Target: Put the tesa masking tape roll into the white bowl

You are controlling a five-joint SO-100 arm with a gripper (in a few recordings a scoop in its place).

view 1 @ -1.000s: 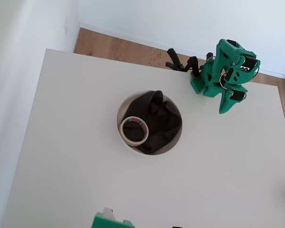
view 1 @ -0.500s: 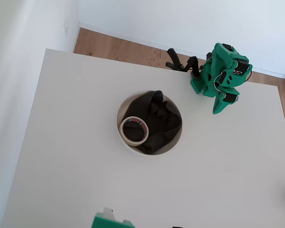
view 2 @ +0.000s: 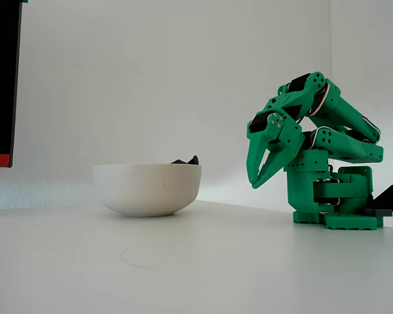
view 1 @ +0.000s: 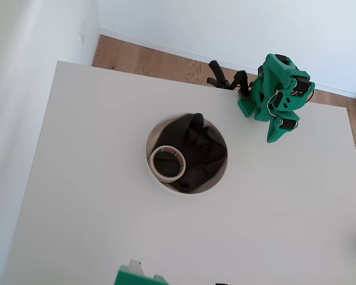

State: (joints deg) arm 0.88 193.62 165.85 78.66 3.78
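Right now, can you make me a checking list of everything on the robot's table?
Surface: white table, plain and flat; a faint ring mark shows on it in the fixed view.
Job's things: the tape roll lies flat inside the white bowl, on the dark cloth that fills most of the bowl.
Clutter: a green part at the table's near edge and small black bits near the right and near edges.
Gripper: the green gripper is folded back by the arm's base, apart from the bowl, fingers pointing down and nearly together, holding nothing.
Cables: thin wires run along the arm's joints; none seen across the table.
Surroundings: white walls, a wooden floor, a black clamp at the table's far edge.
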